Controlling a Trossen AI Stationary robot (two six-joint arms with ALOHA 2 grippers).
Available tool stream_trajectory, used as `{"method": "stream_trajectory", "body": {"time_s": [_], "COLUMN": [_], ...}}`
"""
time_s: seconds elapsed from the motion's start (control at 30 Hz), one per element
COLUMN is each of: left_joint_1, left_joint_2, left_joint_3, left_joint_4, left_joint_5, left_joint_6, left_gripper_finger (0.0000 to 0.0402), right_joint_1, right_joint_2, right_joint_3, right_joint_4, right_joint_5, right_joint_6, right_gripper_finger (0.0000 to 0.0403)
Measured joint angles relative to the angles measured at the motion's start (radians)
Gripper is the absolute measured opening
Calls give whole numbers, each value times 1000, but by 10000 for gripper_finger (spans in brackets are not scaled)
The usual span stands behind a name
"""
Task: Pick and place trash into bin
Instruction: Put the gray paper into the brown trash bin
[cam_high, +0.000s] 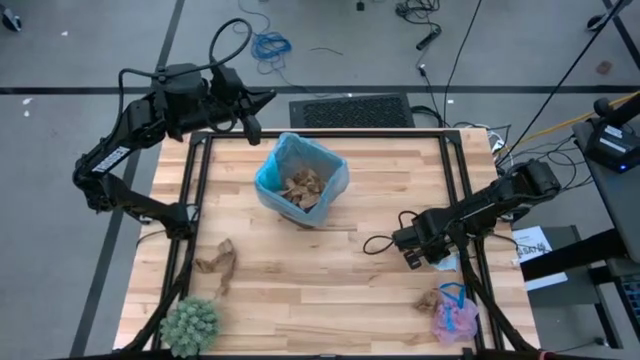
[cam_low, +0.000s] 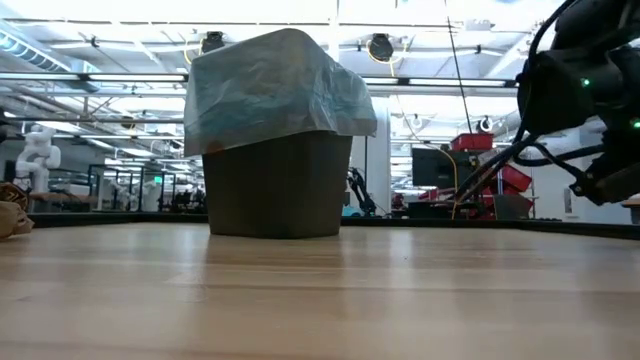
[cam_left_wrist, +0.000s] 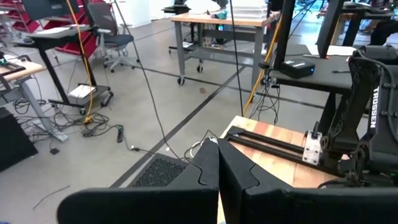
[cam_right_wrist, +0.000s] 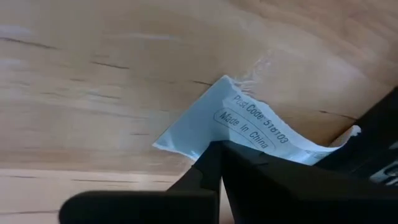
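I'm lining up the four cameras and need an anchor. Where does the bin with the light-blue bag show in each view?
High view: the bin stands at the table's far middle, brown scraps inside.
Low view: the bin rises left of centre, bag draped over its rim.
Left wrist view: not in it.
Right wrist view: not in it; only a light-blue paper bit on the wood.
Shared landmark: the wooden table, in all four views.

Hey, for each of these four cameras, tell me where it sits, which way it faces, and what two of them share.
High view: overhead, looking straight down; both arms, the left gripper off the far edge.
Low view: table height, level at the bin; an arm at the right edge.
Left wrist view: looks out over the floor; own shut fingers.
Right wrist view: close to the tabletop; right gripper shut on a light-blue paper bit.
Shared: high and low views both show the bin.
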Motion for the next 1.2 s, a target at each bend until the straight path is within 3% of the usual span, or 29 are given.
{"method": "stream_trajectory", "body": {"time_s": [0.17,0.5,0.67,0.87,1.03,1.2], "left_joint_1": [-1,-23,-41,-68,-92,-127], "left_joint_2": [0,0,0,0,0,0], "left_joint_3": [0,0,0,0,0,0], "left_joint_4": [-14,-74,-77,-75,-75,-75], "left_joint_5": [2,7,10,10,10,10], "left_joint_6": [-27,-54,-82,-105,-105,-105], "left_gripper_finger": [0,0,0,0,0,0], "right_joint_1": [-10,-70,-97,-106,-103,-68], "right_joint_2": [8,14,17,15,13,17], "right_joint_3": [43,129,200,369,476,452], "right_joint_4": [8,374,341,200,-54,-185], "right_joint_5": [49,282,325,362,474,530], "right_joint_6": [2,-22,-143,-442,-641,-755], "right_gripper_finger": [0,0,1,15,59,128]}}
